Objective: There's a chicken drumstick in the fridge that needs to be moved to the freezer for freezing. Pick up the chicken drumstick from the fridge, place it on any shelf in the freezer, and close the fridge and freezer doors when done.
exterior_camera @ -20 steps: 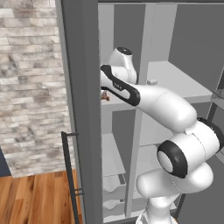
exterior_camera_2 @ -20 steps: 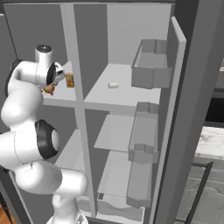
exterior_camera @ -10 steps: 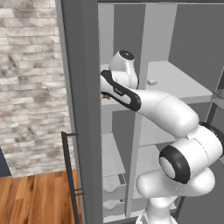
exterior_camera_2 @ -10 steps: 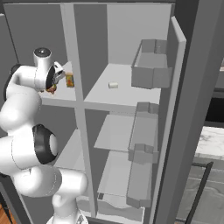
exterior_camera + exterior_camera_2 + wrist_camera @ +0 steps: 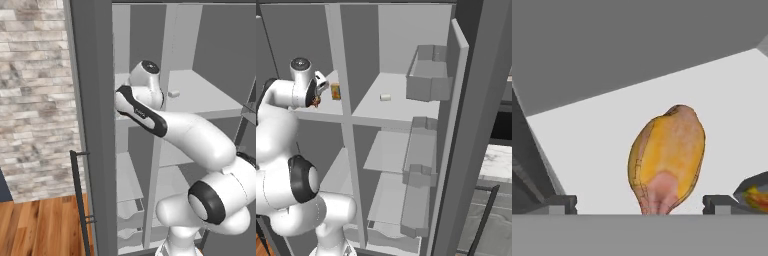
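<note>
One drumstick [image 5: 668,157] btwn open jaws

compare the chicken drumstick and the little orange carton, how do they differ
The chicken drumstick is rounded and golden-brown with a paler pink end; the carton is boxy and orange-yellow. The drumstick sits between the open pincer tips, clear of both; the carton stands upright off to one side, nearer the divider. Both are small and at the same level of the narrow freezer.
</note>
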